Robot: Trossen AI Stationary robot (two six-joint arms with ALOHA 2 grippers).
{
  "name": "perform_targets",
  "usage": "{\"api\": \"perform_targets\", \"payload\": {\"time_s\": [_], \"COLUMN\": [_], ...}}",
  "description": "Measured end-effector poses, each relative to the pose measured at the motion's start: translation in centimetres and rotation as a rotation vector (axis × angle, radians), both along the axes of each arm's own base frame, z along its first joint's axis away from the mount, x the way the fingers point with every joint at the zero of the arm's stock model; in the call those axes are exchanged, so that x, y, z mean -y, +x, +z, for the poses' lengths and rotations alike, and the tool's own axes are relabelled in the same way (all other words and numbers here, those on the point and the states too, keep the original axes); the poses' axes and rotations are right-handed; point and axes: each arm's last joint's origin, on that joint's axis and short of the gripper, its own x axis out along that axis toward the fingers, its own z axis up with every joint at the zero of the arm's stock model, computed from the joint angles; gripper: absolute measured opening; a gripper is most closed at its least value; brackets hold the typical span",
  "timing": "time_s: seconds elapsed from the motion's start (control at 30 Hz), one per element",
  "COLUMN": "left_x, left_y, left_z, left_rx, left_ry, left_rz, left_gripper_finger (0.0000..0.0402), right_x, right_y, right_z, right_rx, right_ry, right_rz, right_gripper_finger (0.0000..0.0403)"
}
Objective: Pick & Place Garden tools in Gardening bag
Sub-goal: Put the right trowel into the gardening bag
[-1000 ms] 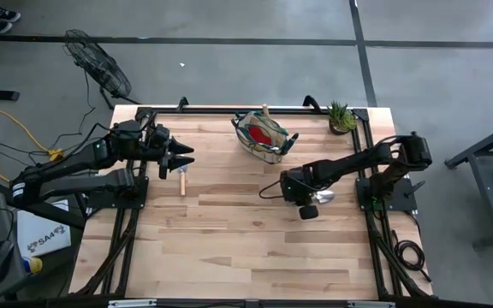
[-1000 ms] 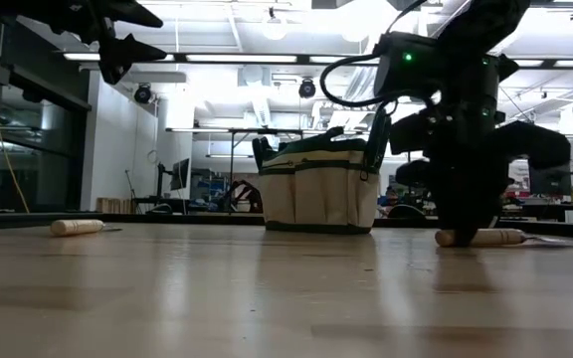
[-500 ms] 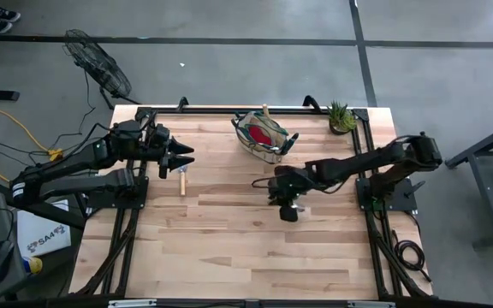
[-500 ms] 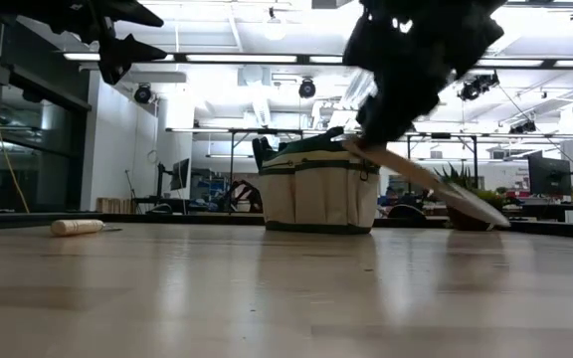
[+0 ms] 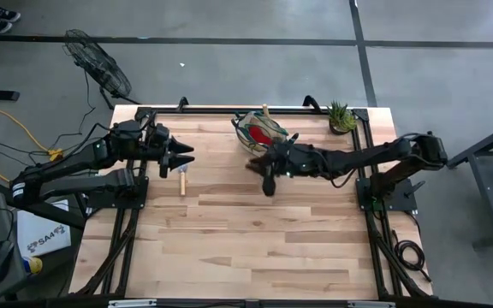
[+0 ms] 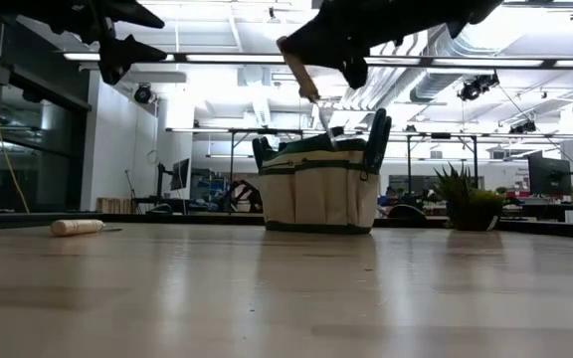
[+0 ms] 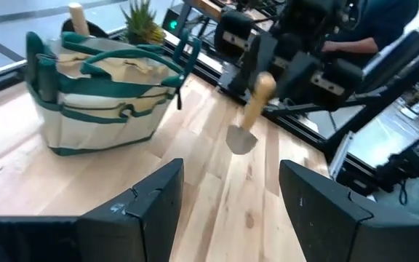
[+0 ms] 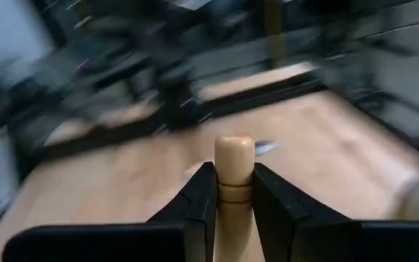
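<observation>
The beige gardening bag (image 5: 262, 137) with green trim stands at the table's far middle; a red cloth (image 5: 265, 134) and a wooden handle (image 7: 78, 16) show in it. My right gripper (image 5: 268, 168) is high above the table, just near of the bag, shut on a wooden-handled trowel (image 7: 252, 110). The bag also shows in the low view (image 6: 320, 189). My left gripper (image 5: 181, 157) is open and empty, raised at the table's left. Another wooden-handled tool (image 5: 182, 180) lies flat on the table below it. My right gripper pinches the trowel's wooden handle (image 8: 233, 191) between its two fingers, close to the handle's rounded free end, which sticks out past the fingertips. The trowel is lifted clear and hangs tilted, its silver blade (image 6: 324, 115) lowest, close above the bag's near rim.
A small potted green plant (image 5: 341, 116) stands at the table's far right corner. The black frame rail (image 5: 221, 109) runs along the far edge behind the bag. Bare wood lies across the table's near half.
My right gripper has lifted the trowel off the table at the right and carried it up and toward the left, to the bag. The trowel has gone from lying flat to hanging tilted, blade down, in the air.
</observation>
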Motion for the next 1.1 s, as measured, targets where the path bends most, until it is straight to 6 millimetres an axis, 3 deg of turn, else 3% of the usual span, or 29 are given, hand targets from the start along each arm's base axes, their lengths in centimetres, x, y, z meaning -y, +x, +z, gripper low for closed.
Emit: {"api": "perform_targets", "payload": {"time_s": [0.2,0.4,0.6,0.7,0.93,1.1], "left_x": [-0.1,-0.1,-0.1,-0.1,-0.1,-0.1], "left_y": [0.0,0.0,0.0,0.0,0.0,0.0], "left_z": [0.0,0.0,0.0,0.0,0.0,0.0], "left_rx": [-0.003,-0.003,-0.003,-0.003,-0.003,0.0], "left_ry": [0.006,0.006,0.007,0.007,0.005,-0.018], "left_rz": [0.031,0.032,0.035,0.035,0.036,0.035], "left_gripper_finger": [0.0222,0.0222,0.0222,0.0222,0.0222,0.0222], "right_x": [0.4,-1.0,-2.3,-2.9,-3.4,-2.9], "right_y": [-0.2,-0.8,-1.0,0.3,5.5,7.2], "right_z": [0.6,0.7,1.0,1.6,3.0,3.1], "right_rx": [0.081,0.138,0.193,0.177,0.087,0.062], "right_ry": [0.03,0.027,-0.009,-0.069,-0.254,-0.29], "right_rz": [-0.342,-0.665,-0.826,-0.848,-0.944,-1.029], "right_gripper_finger": [0.0055,0.0055,0.0055,0.0055,0.0055,0.0055]}}
